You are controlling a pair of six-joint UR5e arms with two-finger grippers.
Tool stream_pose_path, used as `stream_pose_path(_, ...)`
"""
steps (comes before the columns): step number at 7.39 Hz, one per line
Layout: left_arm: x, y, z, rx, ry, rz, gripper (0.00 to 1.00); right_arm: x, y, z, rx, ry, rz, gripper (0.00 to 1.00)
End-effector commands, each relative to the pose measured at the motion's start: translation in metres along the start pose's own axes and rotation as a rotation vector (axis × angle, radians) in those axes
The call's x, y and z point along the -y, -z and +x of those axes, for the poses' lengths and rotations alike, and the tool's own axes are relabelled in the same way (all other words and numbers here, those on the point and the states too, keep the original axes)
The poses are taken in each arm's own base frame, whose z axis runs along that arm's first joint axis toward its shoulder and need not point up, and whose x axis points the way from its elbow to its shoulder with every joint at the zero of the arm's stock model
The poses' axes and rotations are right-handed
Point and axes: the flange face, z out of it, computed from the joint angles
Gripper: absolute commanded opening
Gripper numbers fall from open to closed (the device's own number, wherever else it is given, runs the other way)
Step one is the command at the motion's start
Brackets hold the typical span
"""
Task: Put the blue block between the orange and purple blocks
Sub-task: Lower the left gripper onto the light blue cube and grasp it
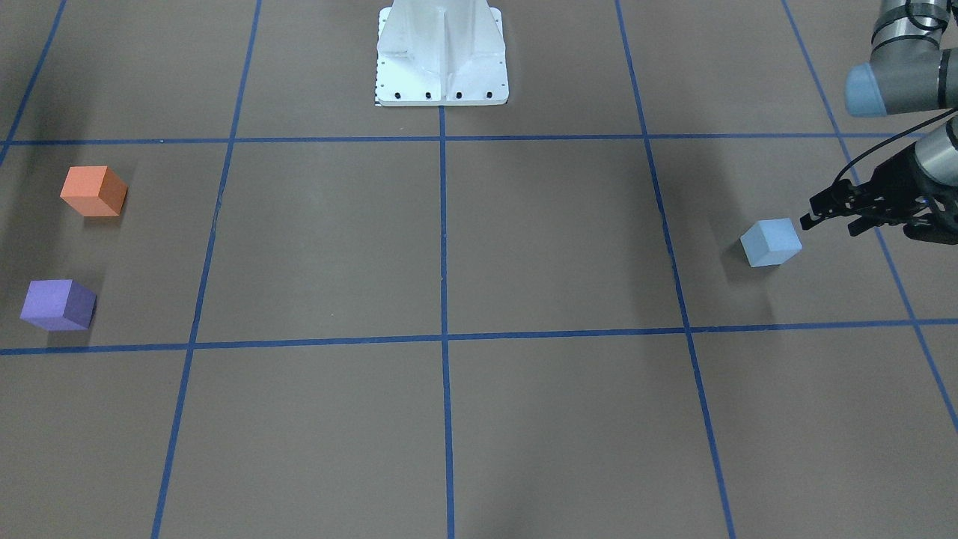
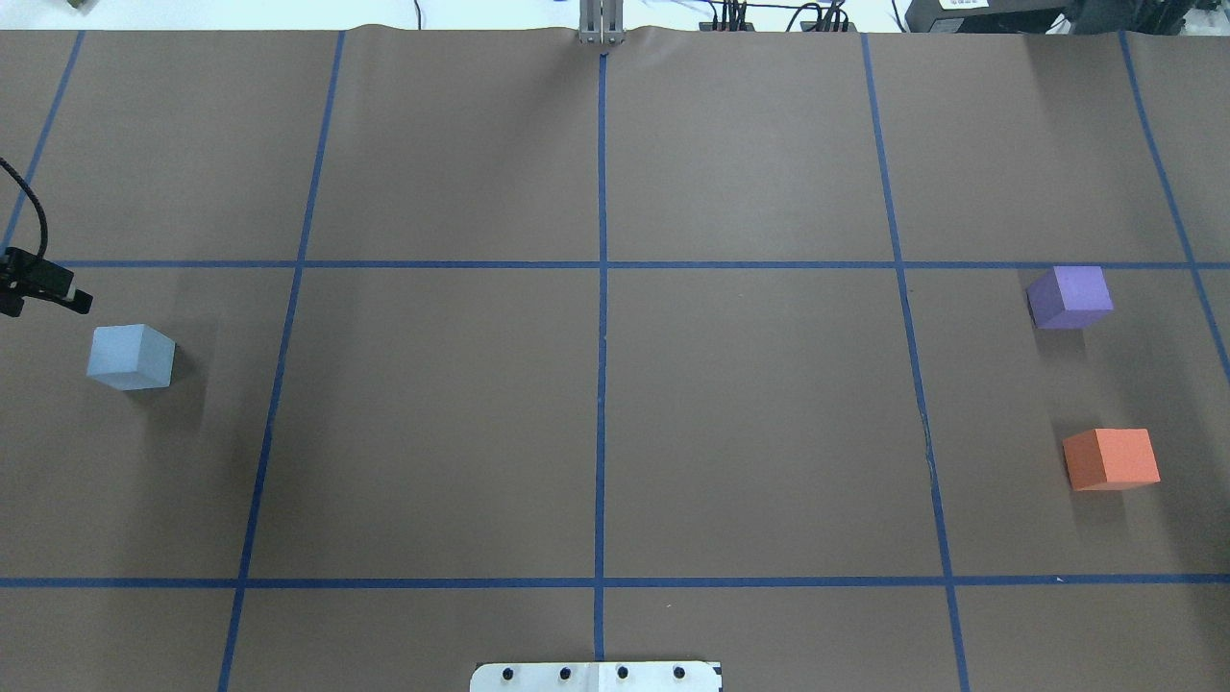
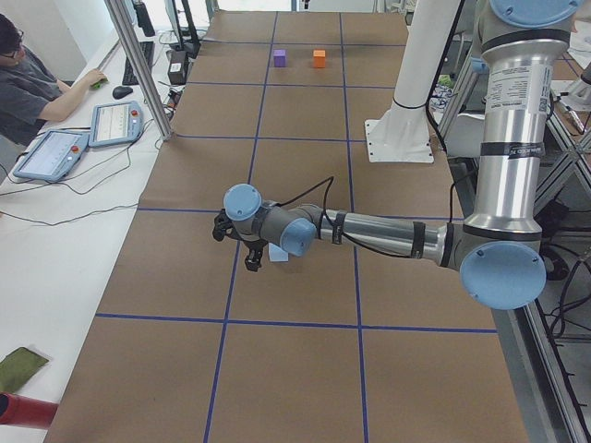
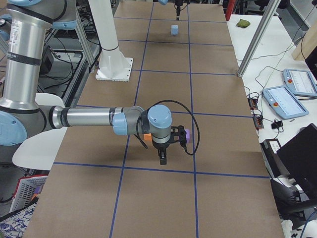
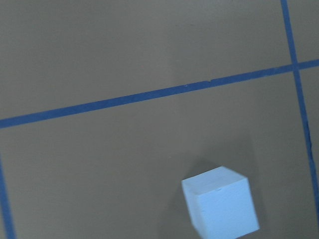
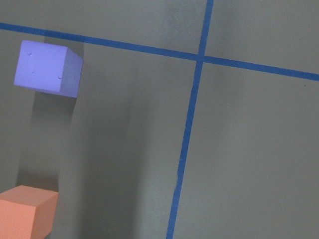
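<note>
Foam-looking blue block point(image 1: 771, 243) is sitting alone at the robot's left end of the table point(image 1: 524, 239), well apart from the orange block point(image 1: 93, 191) and purple block point(image 1: 58, 305), which are standing near each other at the right end with a bare gap between them. The left gripper point(image 1: 810, 212) is hovering just beside the blue block, not touching it, its fingers looking spread and carrying nothing. The right gripper point(image 4: 162, 157) is hanging near the orange and purple pair; only a side view is showing it, and it is wide open and holding nothing. The cube is probably going to handle as light, firm and matte, unlikely to slip; I am judging the best hold to be across two opposite flat side faces, wrist turned to match its skew
</note>
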Motion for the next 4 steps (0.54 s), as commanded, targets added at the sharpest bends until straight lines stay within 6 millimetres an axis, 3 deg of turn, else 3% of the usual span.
stream_pose_path(1, -0.010, -0.032, 0.021, 0.060, 0.030, 0.018, 1.00, 0.000, 0.000, 0.000, 0.000, 0.000, 0.000, 1.00)
stream_pose_path(4, -0.021, -0.063, 0.038, 0.116, 0.036, 0.015, 1.00, 0.000, 0.000, 0.000, 0.000, 0.000, 0.000, 1.00)
